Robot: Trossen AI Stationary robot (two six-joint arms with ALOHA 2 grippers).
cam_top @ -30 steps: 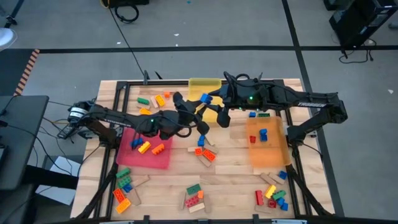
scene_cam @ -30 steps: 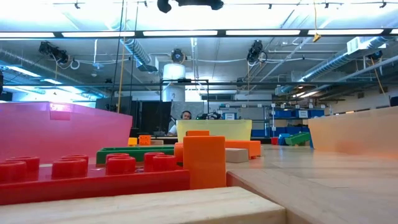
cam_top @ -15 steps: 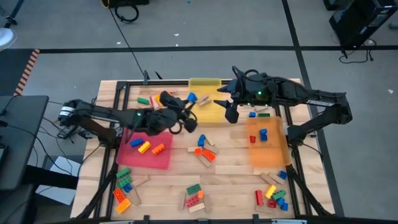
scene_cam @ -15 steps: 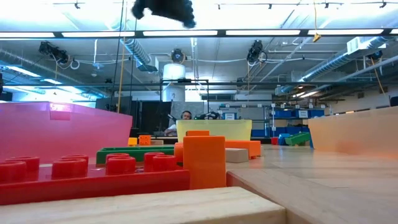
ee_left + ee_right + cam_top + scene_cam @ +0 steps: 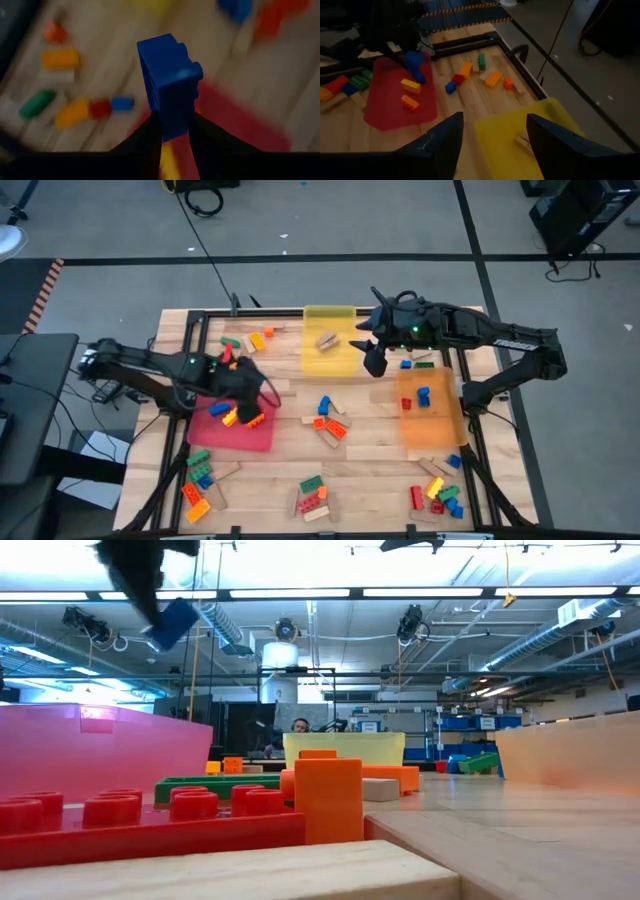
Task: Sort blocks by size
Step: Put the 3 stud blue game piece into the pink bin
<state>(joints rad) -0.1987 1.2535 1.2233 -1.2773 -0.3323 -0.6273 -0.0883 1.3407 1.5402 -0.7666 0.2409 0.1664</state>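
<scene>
Left claw [image 5: 174, 131] is clamped on a blue brick [image 5: 169, 82], up in the air over the red tray [image 5: 236, 430]. Right claw [image 5: 492, 131] hangs open above the yellow tray [image 5: 330, 358] on the counter [image 5: 370, 442].

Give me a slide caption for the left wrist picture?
Left gripper holds a blue brick above the red tray.

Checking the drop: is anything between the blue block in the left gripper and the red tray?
Nothing visible. The left gripper holds the blue block over the red tray; a yellow block and an orange block lie in it, bare floor beside them.
</scene>
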